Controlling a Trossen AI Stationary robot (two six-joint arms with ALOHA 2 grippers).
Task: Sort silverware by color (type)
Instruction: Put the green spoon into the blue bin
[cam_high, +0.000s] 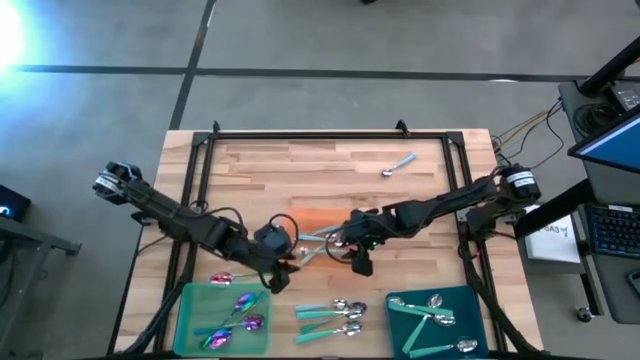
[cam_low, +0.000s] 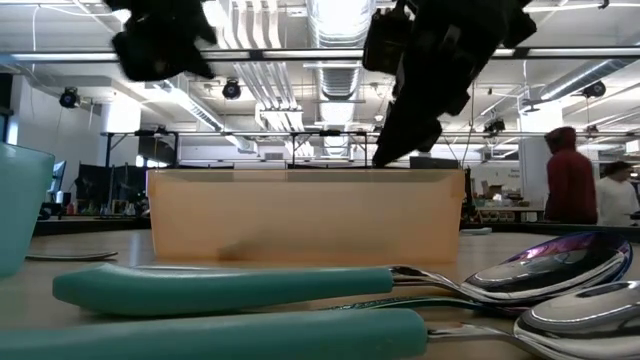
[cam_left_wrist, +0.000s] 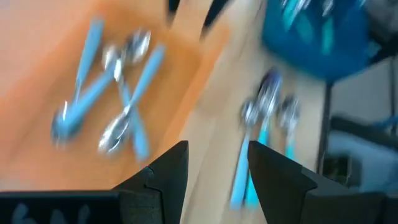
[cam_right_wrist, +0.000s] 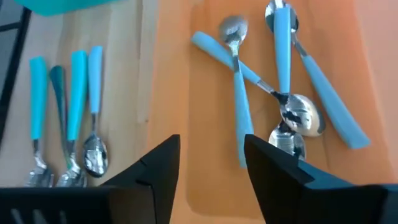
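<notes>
Several light-blue-handled spoons (cam_right_wrist: 280, 93) lie crossed in the orange tray (cam_high: 318, 218) at mid-table. My right gripper (cam_right_wrist: 211, 162) hovers open above the tray's near edge. My left gripper (cam_left_wrist: 217, 165) is open too and hangs over the tray's near left corner (cam_high: 285, 262). Teal-handled spoons (cam_high: 335, 318) lie loose on the wood between the green tray (cam_high: 190, 300) and the teal tray (cam_high: 462, 298). Purple-bowled spoons (cam_high: 240, 315) rest in the green tray, and silver ones (cam_high: 430, 312) in the teal tray. One light-blue spoon (cam_high: 398, 165) lies alone near the far edge.
A purple-bowled spoon (cam_high: 230, 277) lies on the wood just beyond the green tray. A black frame (cam_high: 330, 135) rims the table's far side. Bare wood stretches between the orange tray and the far rail. People (cam_low: 572, 180) stand in the room behind the table.
</notes>
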